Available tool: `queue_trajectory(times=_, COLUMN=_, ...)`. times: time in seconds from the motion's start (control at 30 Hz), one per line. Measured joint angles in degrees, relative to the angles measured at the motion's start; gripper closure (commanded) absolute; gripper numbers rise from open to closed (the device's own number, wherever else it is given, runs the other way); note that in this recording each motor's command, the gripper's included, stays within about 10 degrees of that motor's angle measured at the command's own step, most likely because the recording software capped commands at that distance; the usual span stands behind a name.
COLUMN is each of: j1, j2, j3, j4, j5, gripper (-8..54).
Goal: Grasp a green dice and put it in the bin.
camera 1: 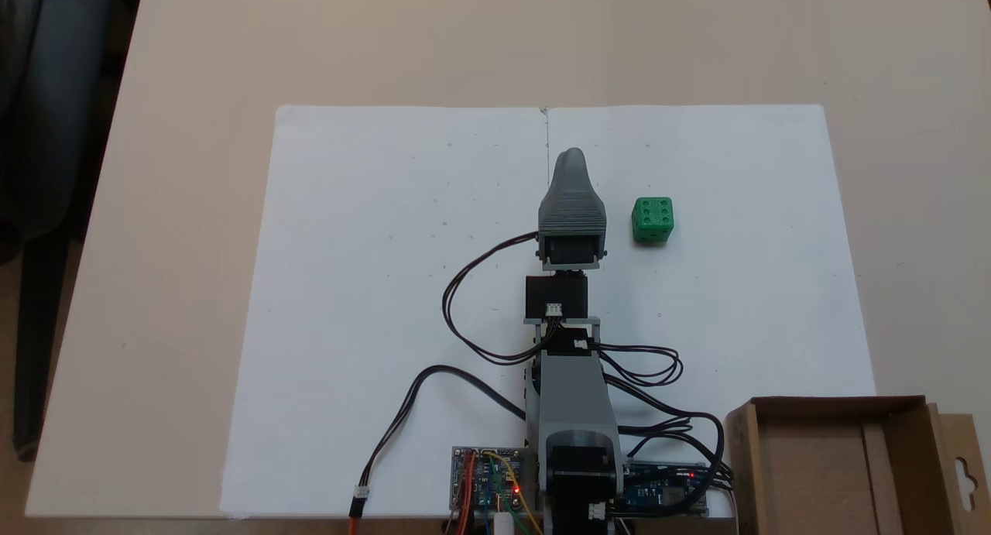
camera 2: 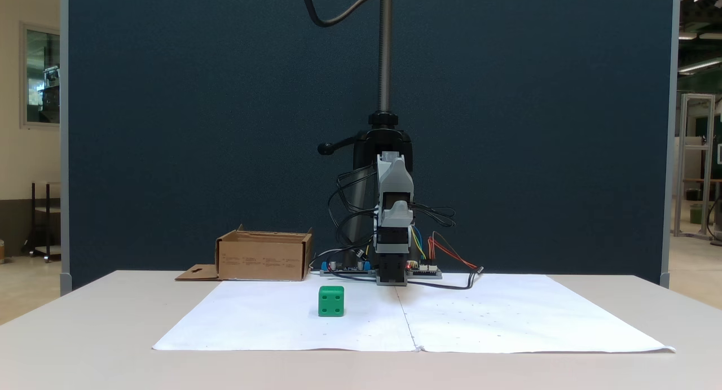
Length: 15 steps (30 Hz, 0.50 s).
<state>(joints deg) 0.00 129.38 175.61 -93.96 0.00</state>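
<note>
The green dice (camera 1: 653,220) (camera 2: 331,301) rests on the white paper, with several pips on its top face. In both fixed views my gripper (camera 1: 573,157) (camera 2: 393,210) hangs above the paper's centre line with nothing in it, and the arm reaches forward from its base. From above, the dice lies just to the right of the gripper and apart from it. From the front, it lies to the left and nearer the camera. The jaws lie one over the other, so their state is hidden. The bin (camera 1: 836,402) (camera 2: 262,260), a brown cardboard box, stands beside the arm's base.
White paper (camera 1: 372,287) covers the middle of the beige table. Circuit boards (camera 1: 484,481) and loose black cables (camera 1: 464,310) crowd around the base. The bin's flap with a hang-hole (camera 1: 962,473) sticks out sideways. A dark post (camera 2: 384,45) rises behind the arm.
</note>
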Motion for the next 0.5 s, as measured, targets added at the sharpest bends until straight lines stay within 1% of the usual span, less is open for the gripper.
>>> queue_trajectory(times=0.5, j1=0.00, j2=0.00, j3=0.00, j4=2.20, j5=0.00, gripper=0.8)
